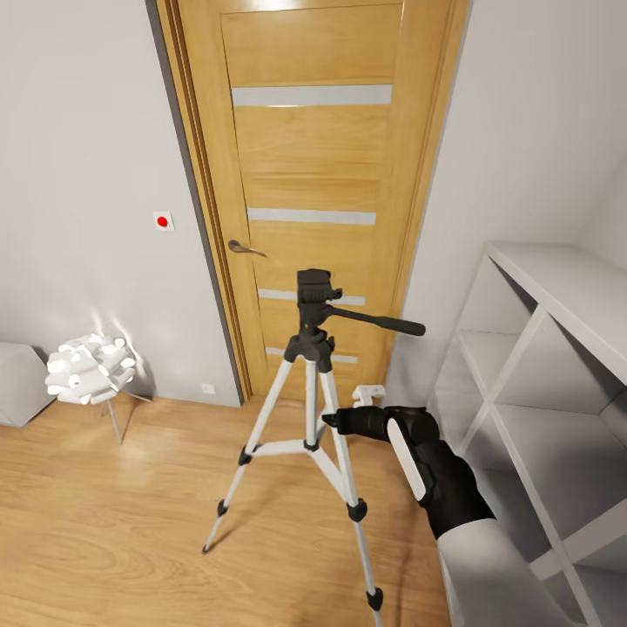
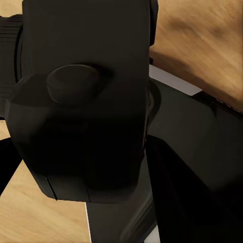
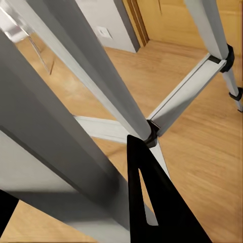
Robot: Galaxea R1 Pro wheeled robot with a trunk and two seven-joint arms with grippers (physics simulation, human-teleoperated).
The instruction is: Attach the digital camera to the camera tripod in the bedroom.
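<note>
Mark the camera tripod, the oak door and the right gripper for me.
camera tripod (image 1: 314, 294): head view, on its black head.
oak door (image 1: 313, 157): head view, on a wood panel between the frosted stripes.
right gripper (image 1: 335, 421): head view, at its fingertips beside a tripod leg.

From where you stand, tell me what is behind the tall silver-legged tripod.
Behind the silver-legged camera tripod stands the closed oak door with frosted stripes, meeting the light wood plank floor. The tripod's black head and legs cover parts of the door's lower stripes and bottom edge.

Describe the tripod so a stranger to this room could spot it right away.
Find the oak door with frosted stripes. Right before it on the wood floor stands the tripod: three silver-white legs, black head, long handle. It towers over the small white lamp nearby.
</note>
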